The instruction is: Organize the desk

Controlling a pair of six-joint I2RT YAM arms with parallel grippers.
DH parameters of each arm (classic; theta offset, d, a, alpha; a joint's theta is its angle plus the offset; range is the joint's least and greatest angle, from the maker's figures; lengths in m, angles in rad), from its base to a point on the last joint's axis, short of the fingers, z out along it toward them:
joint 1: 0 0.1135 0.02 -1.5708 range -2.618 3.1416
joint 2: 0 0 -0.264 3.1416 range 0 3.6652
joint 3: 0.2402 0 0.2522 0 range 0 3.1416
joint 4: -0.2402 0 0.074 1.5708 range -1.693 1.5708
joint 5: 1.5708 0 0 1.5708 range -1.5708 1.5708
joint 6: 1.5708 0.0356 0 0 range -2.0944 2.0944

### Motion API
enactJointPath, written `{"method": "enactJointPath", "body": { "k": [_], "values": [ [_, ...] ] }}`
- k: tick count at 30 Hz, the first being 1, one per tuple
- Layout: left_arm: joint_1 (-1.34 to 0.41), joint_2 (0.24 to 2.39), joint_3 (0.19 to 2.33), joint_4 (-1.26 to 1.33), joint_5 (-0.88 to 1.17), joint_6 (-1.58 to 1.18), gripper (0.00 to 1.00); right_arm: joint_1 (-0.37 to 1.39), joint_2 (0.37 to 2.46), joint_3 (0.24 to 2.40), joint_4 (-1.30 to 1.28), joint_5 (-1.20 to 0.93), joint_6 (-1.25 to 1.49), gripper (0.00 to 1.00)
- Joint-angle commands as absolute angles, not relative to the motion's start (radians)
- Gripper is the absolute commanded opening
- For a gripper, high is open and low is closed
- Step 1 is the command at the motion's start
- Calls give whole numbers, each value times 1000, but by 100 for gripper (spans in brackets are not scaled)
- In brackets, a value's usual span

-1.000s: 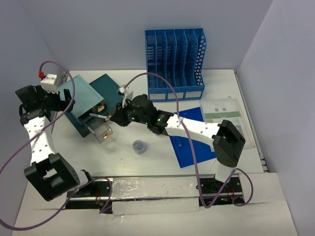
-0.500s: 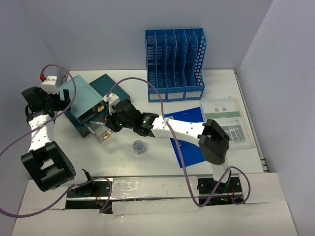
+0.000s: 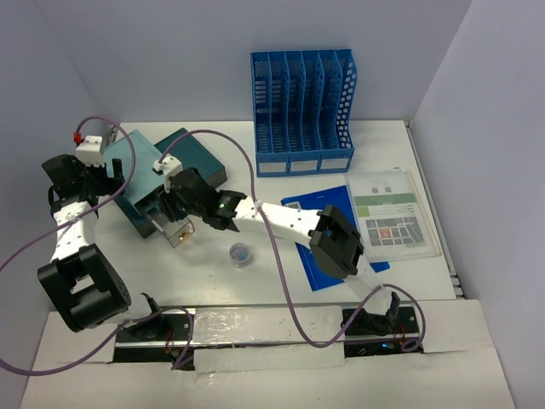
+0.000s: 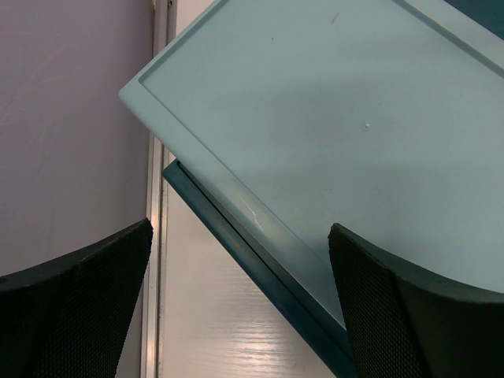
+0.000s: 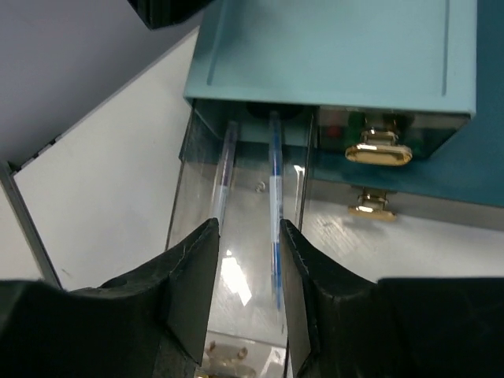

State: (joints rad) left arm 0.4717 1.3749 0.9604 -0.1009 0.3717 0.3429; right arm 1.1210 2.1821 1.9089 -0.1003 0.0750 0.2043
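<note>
Your right gripper (image 5: 246, 236), fingers narrowly parted, hovered over the clear plastic drawer (image 5: 246, 173) holding two slim pens (image 5: 274, 189), open from the teal rectangular box (image 5: 339, 55) on the large flat white desk (image 5: 102, 189), while your left gripper (image 4: 240, 228), spread wide, straddled the box's corner.

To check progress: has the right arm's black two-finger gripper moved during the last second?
Yes. The right gripper moved left, away from the blue slotted file rack, to the open clear drawer.

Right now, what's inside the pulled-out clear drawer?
A dark pen and a blue-white pen lie side by side in the clear drawer. Its back end, under the teal box, is hidden.
</note>
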Motion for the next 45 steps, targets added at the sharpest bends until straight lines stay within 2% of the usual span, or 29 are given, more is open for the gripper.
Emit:
{"method": "enactJointPath", "body": {
  "k": [1, 2, 7, 14, 17, 20, 30, 45],
  "values": [
    [465, 1359, 960, -68, 388, 341, 99, 1132, 2190, 2009, -100, 85, 170, 46],
    [465, 1358, 960, -72, 387, 344, 99, 1131, 2183, 2019, -100, 80, 158, 50],
    [465, 1356, 960, -81, 383, 354, 99, 1132, 2030, 1881, -49, 38, 141, 50],
    [463, 1365, 959, -59, 365, 362, 99, 1142, 1779, 1440, 121, 41, 220, 50],
    [454, 1381, 969, -48, 341, 369, 99, 1156, 1750, 1290, 197, 21, 288, 49],
    [444, 1394, 969, -23, 299, 374, 99, 1163, 1778, 1244, 263, -24, 351, 49],
    [402, 1460, 914, 35, 204, 437, 99, 1146, 1934, 1370, 304, -117, 397, 49],
    [400, 1493, 867, 25, 239, 484, 96, 1090, 2122, 1580, 304, -151, 387, 49]
  ]
}}
